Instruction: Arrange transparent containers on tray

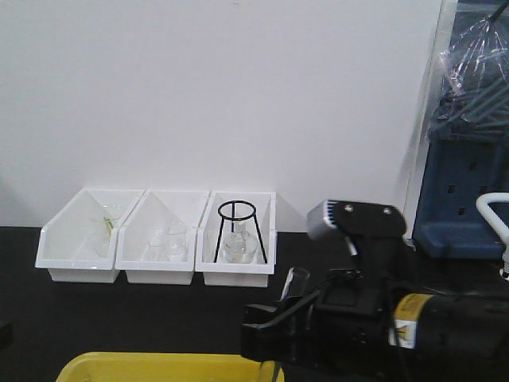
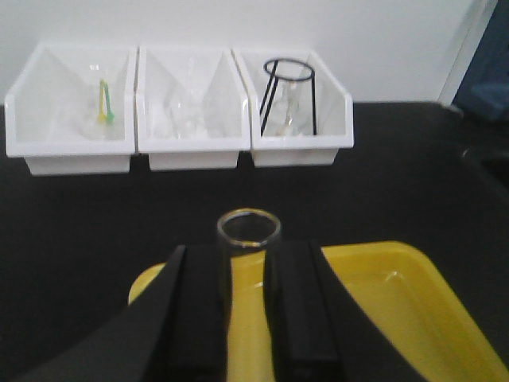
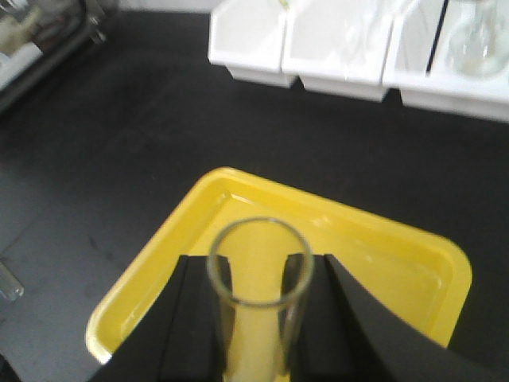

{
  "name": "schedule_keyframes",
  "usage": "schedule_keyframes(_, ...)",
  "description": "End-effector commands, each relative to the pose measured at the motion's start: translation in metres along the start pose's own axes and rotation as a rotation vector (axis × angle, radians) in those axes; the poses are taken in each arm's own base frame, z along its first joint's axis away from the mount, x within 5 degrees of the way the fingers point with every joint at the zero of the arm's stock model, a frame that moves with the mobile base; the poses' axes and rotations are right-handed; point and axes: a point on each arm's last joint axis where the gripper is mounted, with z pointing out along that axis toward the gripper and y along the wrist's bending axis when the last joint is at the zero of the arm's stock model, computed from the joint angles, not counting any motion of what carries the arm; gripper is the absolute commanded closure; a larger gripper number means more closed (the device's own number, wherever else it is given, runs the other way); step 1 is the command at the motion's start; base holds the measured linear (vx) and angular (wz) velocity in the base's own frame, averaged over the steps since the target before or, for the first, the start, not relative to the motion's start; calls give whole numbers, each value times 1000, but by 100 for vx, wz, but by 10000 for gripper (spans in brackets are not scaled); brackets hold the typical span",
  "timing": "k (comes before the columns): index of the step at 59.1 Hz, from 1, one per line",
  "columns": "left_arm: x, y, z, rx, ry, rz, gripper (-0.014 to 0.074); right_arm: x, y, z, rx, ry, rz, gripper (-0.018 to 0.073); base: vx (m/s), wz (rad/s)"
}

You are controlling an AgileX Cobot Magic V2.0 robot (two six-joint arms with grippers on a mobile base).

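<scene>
Glass is showing between the fingers in both wrist views. The left tool [image 2: 249, 318] is pinching a clear, narrow glass test tube [image 2: 249, 229] with a round flared rim, its open mouth sticking up above the black fingers. Just behind it, the bright yellow rectangular plastic tray [image 2: 398, 286] is lying on the black worktop [image 2: 95, 215]. The right tool [image 3: 258, 318] is likewise pressing on a second clear glass test tube [image 3: 260, 267], which is hanging over the tray's shallow floor near its front edge.

Three white plastic bins are sitting side by side at the back against the white wall [image 1: 238, 95]. The left bin [image 1: 56, 239] is holding a small clear vessel with a green-yellow stick [image 1: 106, 227] in it. The middle bin [image 1: 135, 239] is holding small clear glass flasks [image 1: 171, 243]. In the right bin [image 1: 266, 239], a black wire tripod stand [image 1: 238, 208] is standing over another clear glass flask [image 1: 236, 247].
</scene>
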Motion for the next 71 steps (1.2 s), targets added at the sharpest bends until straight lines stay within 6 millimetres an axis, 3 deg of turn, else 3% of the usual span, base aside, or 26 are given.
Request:
schedule_keyframes(1, -15, -6, 16, 15, -10, -14, 530, -20, 3, 12, -7, -62, 45, 505, 0, 0)
schedule_keyframes(16, -20, -8, 75, -50, 213, 54, 525, -38, -35, 62, 96, 121, 176, 498, 0, 0)
schedule_keyframes(27, -12, -8, 121, -76, 336, 68, 521, -32, -36, 99, 59, 233, 169, 496, 0, 0)
schedule_keyframes(36, 3, -6, 153, -90, 416, 71, 521, -16, -44, 130, 65, 320, 221, 494, 0, 0)
schedule_keyframes(52, 37, 0, 185, -114, 548, 70, 519, 9, -58, 162, 88, 397, 217, 493, 0, 0)
schedule_keyframes(71, 69, 6, 207, -140, 667, 74, 489, 27, -67, 180, 112, 454, 231, 419, 0, 0)
